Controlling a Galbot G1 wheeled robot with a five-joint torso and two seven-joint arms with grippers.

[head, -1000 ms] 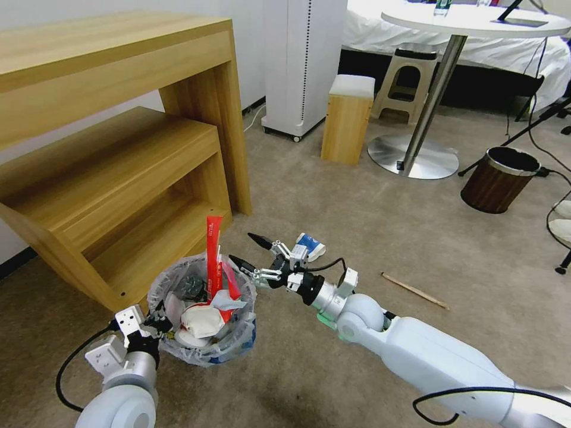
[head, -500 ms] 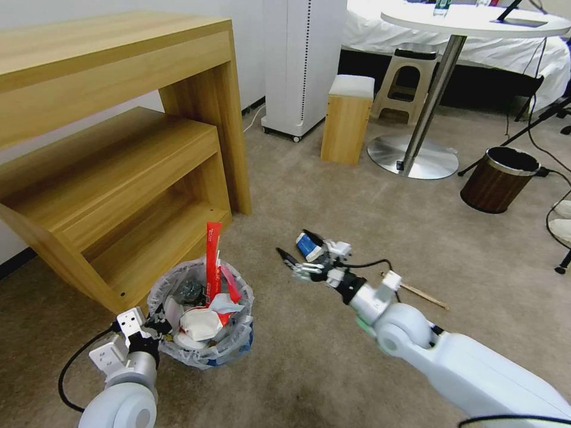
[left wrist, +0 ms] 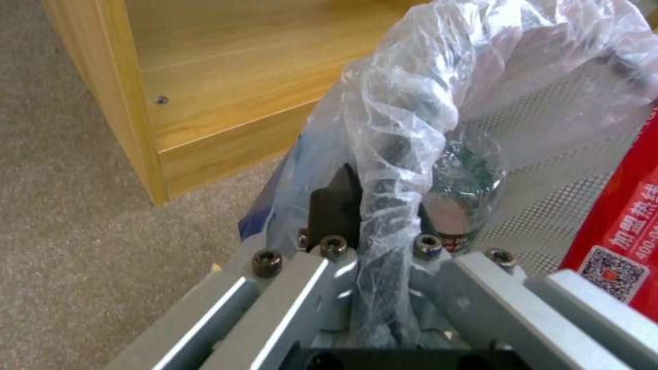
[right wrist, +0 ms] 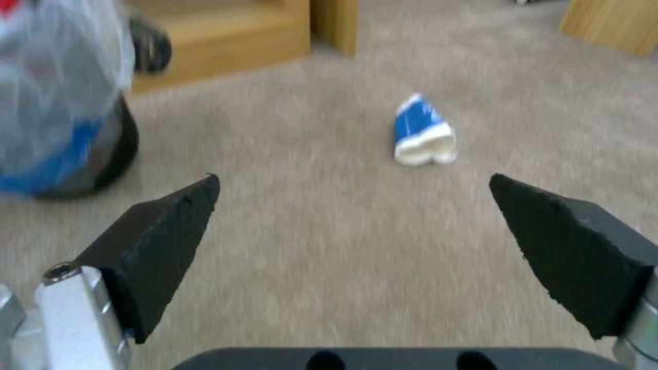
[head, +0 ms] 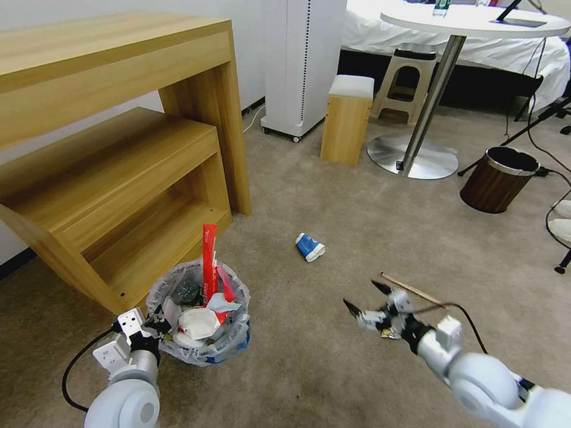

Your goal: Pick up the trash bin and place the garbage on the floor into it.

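Note:
The trash bin (head: 233, 340), lined with a crinkly clear bag, hangs just above the floor (head: 333, 202), stuffed with a tall red wrapper (head: 208, 261), tissue and cups. My left gripper (head: 156, 321) is shut on its near rim; in the left wrist view the left gripper (left wrist: 373, 205) pinches the bag-covered rim (left wrist: 398, 128). My right gripper (head: 361, 293) is open and holds nothing, low over the carpet to the bin's right. A crushed blue-white cup (head: 310, 246) lies ahead of it, with the cup (right wrist: 421, 131) showing between the right gripper's (right wrist: 353, 180) spread fingers. A wooden stick (head: 414, 290) lies beside that gripper.
A wooden shelf unit (head: 119, 178) stands close behind the bin. Farther off are a white appliance (head: 300, 65), a small wooden stool (head: 348, 119), a round table's metal foot (head: 413, 156) and a brown wood-grain bin (head: 498, 180). White slippers (head: 559, 220) lie at the right edge.
My right arm has pulled back from beside the bin to the lower right, staying open. The blue-white cup stayed on the carpet. The bin barely shifted.

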